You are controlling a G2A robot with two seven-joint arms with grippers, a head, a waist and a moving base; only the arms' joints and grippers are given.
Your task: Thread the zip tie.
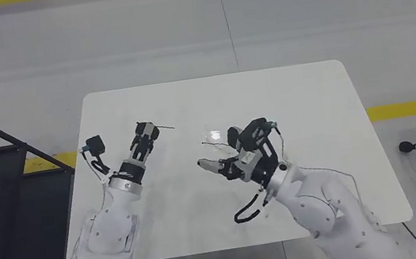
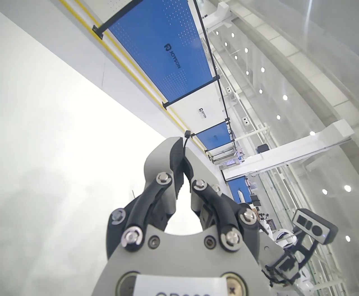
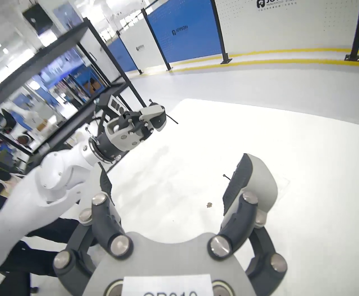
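- Left gripper (image 1: 147,132) is clamped tight on the zip tie (image 1: 163,126). It's holding it up over the left half of the worktop (image 1: 308,99), thin tail sticking out toward the middle.
- Right gripper (image 1: 219,152) is spread wide with nothing in it, above the middle of the worktop. It's near that tail but apart from it.
- My guess at the step: the right side has to catch the loose tail and curl it round into the head. I'd pinch close to the tip so it doesn't flop, and keep the left grip firm so the head can't twist.
- Left wrist view is the handy one here. The square head (image 2: 187,134) pokes out just past the pads (image 2: 176,159), which the top view is too far off to show.
- Right wrist view gives the tail (image 3: 171,118) from the side. There's also a small dark strand (image 3: 226,176) lying on the worktop just beside its finger, and I can't tell if that's another tie.
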